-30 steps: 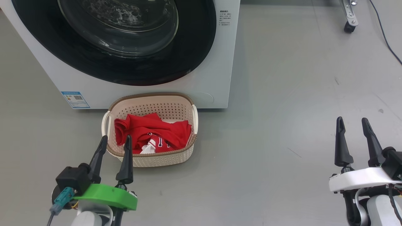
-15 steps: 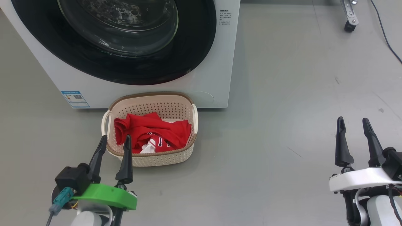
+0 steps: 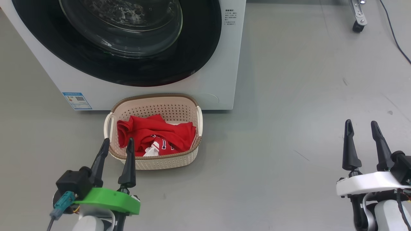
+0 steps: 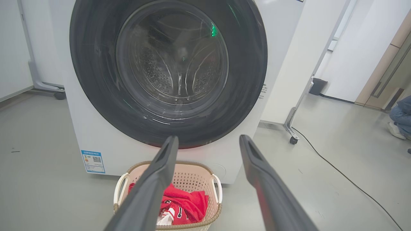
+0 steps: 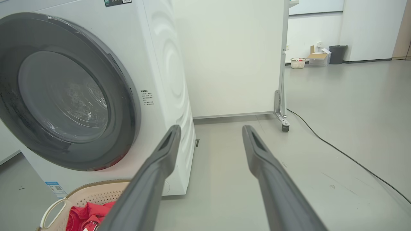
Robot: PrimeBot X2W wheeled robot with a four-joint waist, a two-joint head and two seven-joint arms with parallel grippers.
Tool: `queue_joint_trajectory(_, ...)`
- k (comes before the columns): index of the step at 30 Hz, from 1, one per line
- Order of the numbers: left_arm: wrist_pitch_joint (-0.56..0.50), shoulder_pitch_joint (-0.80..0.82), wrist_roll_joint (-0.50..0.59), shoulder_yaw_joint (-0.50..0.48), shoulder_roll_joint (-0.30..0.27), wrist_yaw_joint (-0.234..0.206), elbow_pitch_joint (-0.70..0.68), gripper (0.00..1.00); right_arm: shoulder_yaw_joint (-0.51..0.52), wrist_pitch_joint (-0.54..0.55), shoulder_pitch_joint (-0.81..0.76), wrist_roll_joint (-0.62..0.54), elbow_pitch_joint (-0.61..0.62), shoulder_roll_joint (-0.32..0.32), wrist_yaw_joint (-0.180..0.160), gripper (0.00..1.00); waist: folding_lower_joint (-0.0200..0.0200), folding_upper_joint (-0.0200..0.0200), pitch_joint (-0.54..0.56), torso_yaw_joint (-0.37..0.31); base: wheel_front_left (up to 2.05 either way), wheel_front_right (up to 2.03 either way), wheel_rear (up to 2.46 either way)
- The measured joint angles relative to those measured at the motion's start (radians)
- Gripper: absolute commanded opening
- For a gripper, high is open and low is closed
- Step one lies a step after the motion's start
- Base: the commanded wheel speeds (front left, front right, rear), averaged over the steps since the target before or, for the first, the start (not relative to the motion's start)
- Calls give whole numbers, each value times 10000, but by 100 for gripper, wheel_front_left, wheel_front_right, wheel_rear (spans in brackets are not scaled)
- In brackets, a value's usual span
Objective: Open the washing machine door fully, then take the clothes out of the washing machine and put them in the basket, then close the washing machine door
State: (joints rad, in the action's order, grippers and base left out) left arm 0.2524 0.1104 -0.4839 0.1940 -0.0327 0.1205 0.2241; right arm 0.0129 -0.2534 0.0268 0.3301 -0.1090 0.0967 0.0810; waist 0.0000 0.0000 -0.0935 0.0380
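The white washing machine (image 3: 224, 64) stands at the upper left, and its round black-rimmed door (image 3: 199, 48) lies flat against the front, closed. Against its base sits the cream basket (image 3: 167, 162) holding the red clothes (image 3: 154, 133). My left gripper (image 3: 117, 142) hovers open just in front of the basket's near left corner, empty. My right gripper (image 3: 361, 125) is open and empty far to the right over the floor. The left wrist view faces the door (image 4: 250, 80), basket (image 4: 215, 187) and clothes (image 4: 189, 202). The right wrist view shows the door (image 5: 125, 96) from the side.
Grey floor (image 3: 305, 96) spreads to the right of the machine. A wheeled stand foot (image 3: 358, 22) and a black cable (image 3: 395, 38) lie at the far right. In the left wrist view a person's foot (image 4: 396, 130) shows at the right edge.
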Motion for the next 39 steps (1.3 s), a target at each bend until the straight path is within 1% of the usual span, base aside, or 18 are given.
queue_joint_trajectory(1,0,0,-2,8,0,0,0,100,10,0,0,-15,0,-4,0,100,0,0,0,0,0,0,0)
queue_joint_trajectory(2,-2,-3,-15,17,4,0,19,0,13,2,-2,-63,-23,-12,-2,0,0,0,-1,-1,0,0,0)
queue_joint_trajectory(8,-48,-323,-19,67,127,0,472,0,-19,15,-215,-46,-566,-257,-4,0,0,0,1,-2,0,0,0)
queue_joint_trajectory(11,-48,-339,-297,67,127,0,435,0,-6,84,-212,194,-591,-263,-4,0,0,0,17,-10,0,0,0)
queue_joint_trajectory(16,-69,-340,-892,52,127,0,345,0,109,311,-198,790,-700,-268,-2,0,0,-1,82,-30,0,0,0)
queue_joint_trajectory(21,-240,-341,-1668,-21,127,0,303,0,180,518,-192,1661,-788,-280,0,0,0,0,130,-51,0,0,0)
queue_joint_trajectory(24,-360,-341,-1927,-96,127,0,286,0,186,635,-189,2098,-819,-309,4,0,0,0,157,-65,0,0,0)
queue_joint_trajectory(25,-426,-341,-2188,-157,125,-2,276,0,207,708,-178,2349,-848,-313,15,0,0,0,175,-73,0,0,0)
queue_joint_trajectory(39,-857,-347,-3812,-443,12,-6,257,0,422,1256,-142,4033,-989,-345,100,0,0,0,299,-132,0,0,0)
